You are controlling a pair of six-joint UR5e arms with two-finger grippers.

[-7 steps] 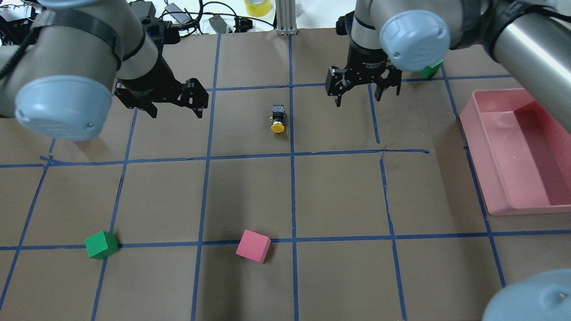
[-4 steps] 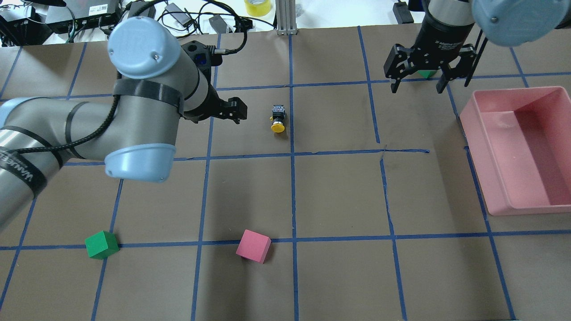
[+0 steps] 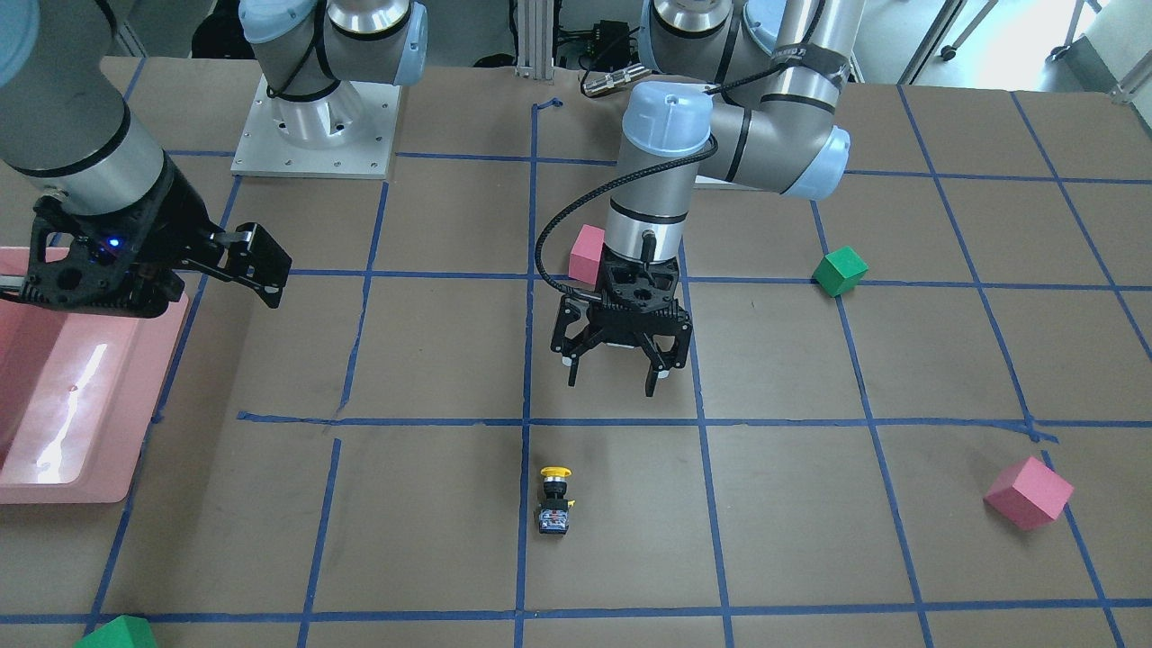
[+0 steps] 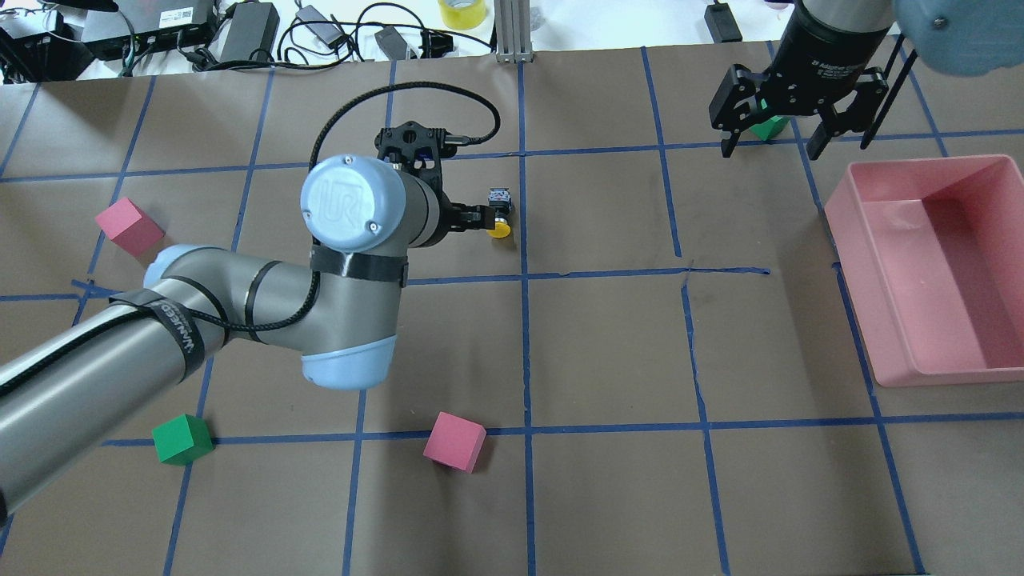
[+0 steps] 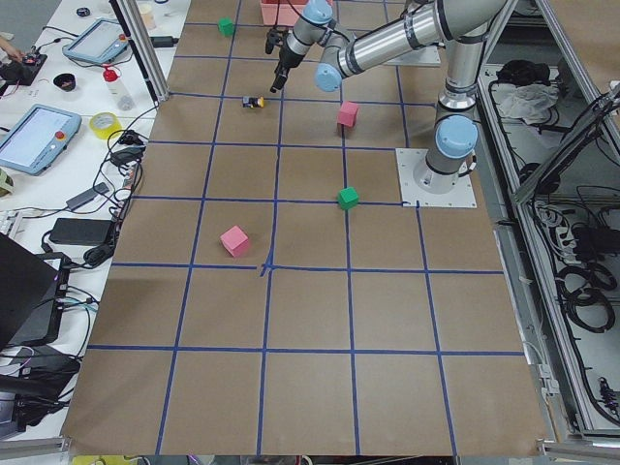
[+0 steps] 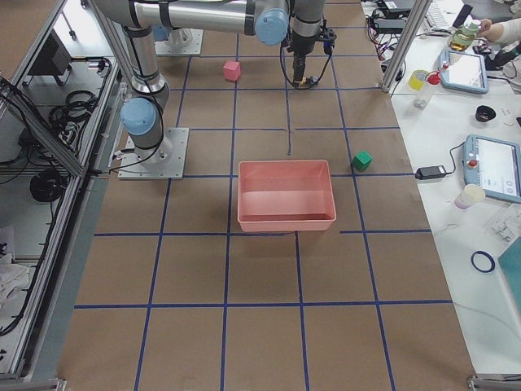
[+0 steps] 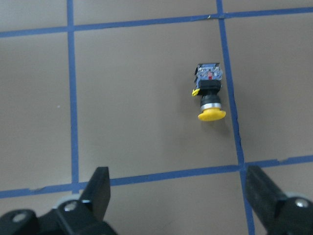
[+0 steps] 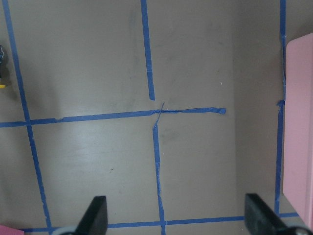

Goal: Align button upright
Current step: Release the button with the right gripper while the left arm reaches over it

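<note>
The button (image 4: 498,214) lies on its side on the brown paper, its yellow cap toward the robot and its contact block away; it also shows in the front view (image 3: 555,499) and the left wrist view (image 7: 209,95). My left gripper (image 3: 610,385) is open and empty. It hovers above the table just on the robot's side of the button, not touching it. In the overhead view the left gripper hides only the button's edge. My right gripper (image 4: 774,148) is open and empty at the far right, well away from the button.
A pink bin (image 4: 992,368) stands at the right. A green cube (image 4: 772,126) sits behind the right gripper. A pink cube (image 4: 128,226) lies far left, and a green cube (image 4: 182,438) and a pink cube (image 4: 454,441) lie near the front. Blue tape lines grid the table.
My left arm has swung right and forward, bringing its open gripper next to the button. My right arm has drawn back to the far right. The button has not moved.
</note>
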